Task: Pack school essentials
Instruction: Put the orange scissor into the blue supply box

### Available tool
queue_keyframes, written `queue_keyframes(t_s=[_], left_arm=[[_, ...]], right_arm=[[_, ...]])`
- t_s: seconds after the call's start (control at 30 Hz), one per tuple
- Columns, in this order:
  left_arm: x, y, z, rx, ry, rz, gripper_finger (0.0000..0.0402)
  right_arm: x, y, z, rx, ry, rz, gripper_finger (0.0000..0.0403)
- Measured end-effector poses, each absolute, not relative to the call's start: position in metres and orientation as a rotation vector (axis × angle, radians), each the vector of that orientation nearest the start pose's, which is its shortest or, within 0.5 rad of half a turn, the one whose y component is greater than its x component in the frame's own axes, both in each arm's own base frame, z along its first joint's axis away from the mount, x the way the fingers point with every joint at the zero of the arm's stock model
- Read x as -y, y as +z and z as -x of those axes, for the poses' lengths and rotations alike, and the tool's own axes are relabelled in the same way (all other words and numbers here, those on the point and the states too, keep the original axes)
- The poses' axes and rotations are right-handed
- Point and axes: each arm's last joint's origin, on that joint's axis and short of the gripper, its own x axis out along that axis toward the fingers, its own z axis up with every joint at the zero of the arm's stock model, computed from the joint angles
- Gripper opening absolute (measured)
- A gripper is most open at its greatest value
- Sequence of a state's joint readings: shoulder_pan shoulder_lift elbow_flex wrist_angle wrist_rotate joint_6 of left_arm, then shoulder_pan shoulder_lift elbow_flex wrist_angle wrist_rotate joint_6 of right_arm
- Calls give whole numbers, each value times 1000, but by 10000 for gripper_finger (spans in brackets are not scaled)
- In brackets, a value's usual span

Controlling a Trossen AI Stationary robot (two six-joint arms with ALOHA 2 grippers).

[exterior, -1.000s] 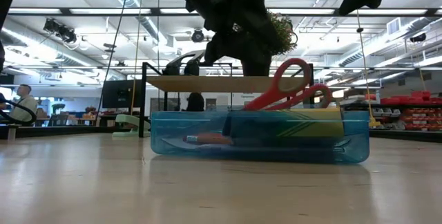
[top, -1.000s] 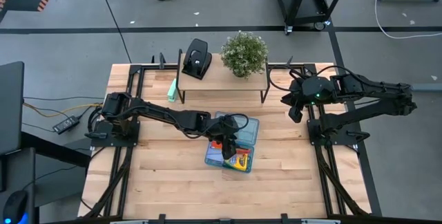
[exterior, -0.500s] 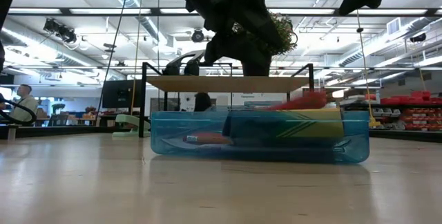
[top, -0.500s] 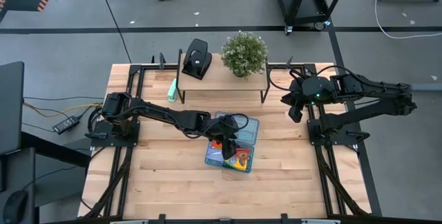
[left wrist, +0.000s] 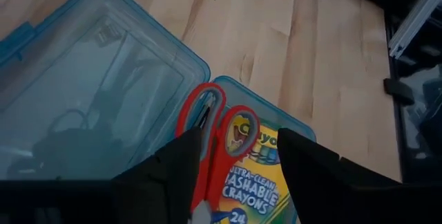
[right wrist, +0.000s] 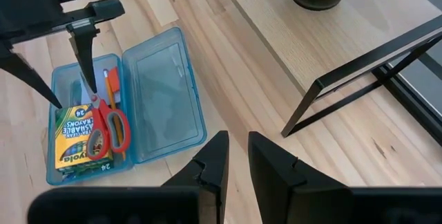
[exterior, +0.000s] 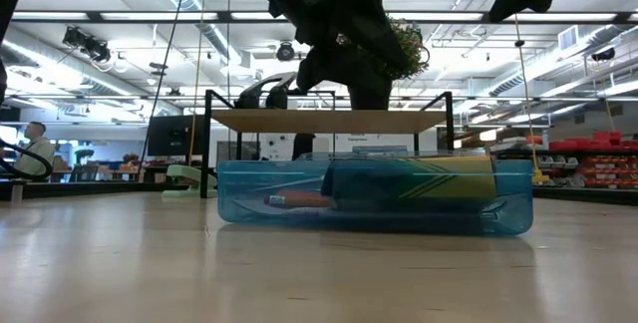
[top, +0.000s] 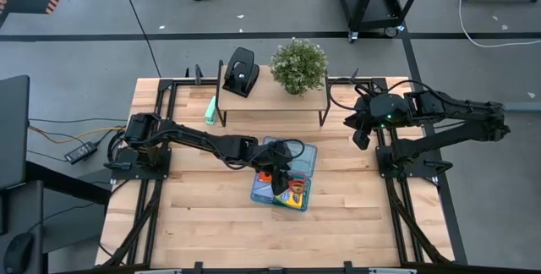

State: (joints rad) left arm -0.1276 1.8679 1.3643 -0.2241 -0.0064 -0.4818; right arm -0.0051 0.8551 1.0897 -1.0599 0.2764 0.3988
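Now the red-handled scissors (right wrist: 103,128) lie flat on the yellow-green crayon box (right wrist: 72,141) inside the clear blue plastic case (top: 285,175), whose hinged lid (right wrist: 166,96) lies open beside it near the middle of the wooden table (top: 203,223). An orange pencil (exterior: 299,201) rests in the case too. Above the scissors hangs the left gripper (left wrist: 235,162), its dark fingers (left wrist: 176,165) spread to either side of the red handles, apart from them. Off at the table's right edge, the right gripper (right wrist: 236,156) waits, fingers nearly pressed together, holding nothing.
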Motion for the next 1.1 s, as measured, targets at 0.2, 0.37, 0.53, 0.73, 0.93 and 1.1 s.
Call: queue_keyframes(t_s=[0.2,0.37,0.53,0.73,0.93,1.1], left_arm=[[47,221,-416,-690,109,258,192],[44,211,-432,-591,94,255,190],[44,184,-438,-646,109,245,190],[46,161,-442,-690,126,269,189],[53,161,-442,-693,107,263,183],[61,161,-441,-716,-3,290,176]], right_arm=[[9,348,-136,-753,-424,-263,64],[9,347,-137,-759,-427,-264,64],[9,345,-140,-766,-436,-281,64],[9,343,-144,-779,-445,-301,64],[8,342,-146,-786,-444,-308,64],[8,343,-146,-786,-443,-309,64]])
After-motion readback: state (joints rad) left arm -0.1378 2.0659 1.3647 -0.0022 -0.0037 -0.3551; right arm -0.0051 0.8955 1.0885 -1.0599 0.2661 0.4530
